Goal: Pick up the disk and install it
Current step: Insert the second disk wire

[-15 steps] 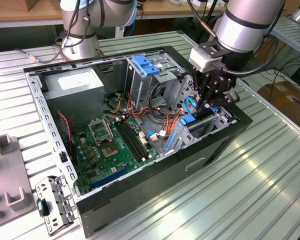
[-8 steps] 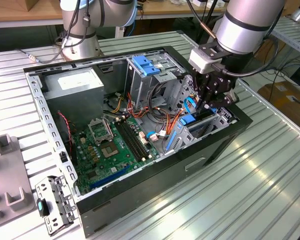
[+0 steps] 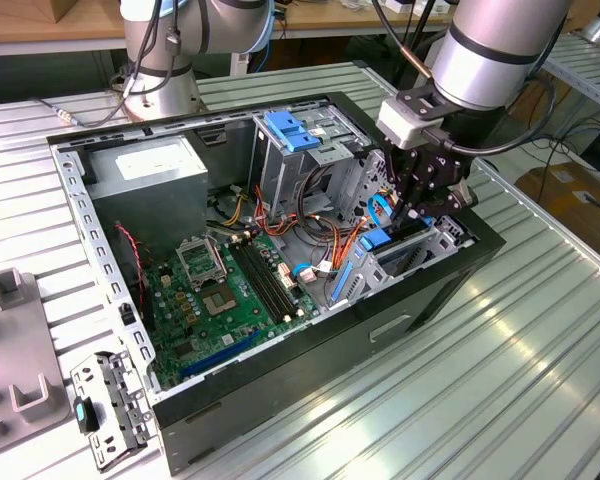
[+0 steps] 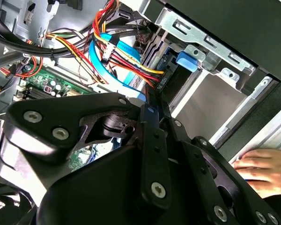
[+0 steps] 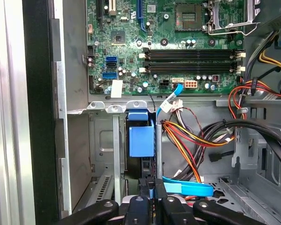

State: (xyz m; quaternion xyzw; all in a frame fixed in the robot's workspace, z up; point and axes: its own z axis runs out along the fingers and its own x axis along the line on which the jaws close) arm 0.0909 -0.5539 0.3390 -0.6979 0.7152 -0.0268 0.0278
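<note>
Disk (image 5: 140, 140), on edge, blue-railed, in metal bay (image 5: 103, 140)

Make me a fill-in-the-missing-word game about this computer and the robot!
1. The motherboard inside the open computer case is coloured ____.
2. In the exterior view, the gripper reaches into the case at the exterior view's ____ end.
3. The plastic handle on top of the tall drive cage is coloured ____.
Missing words: green, right, blue.
</note>
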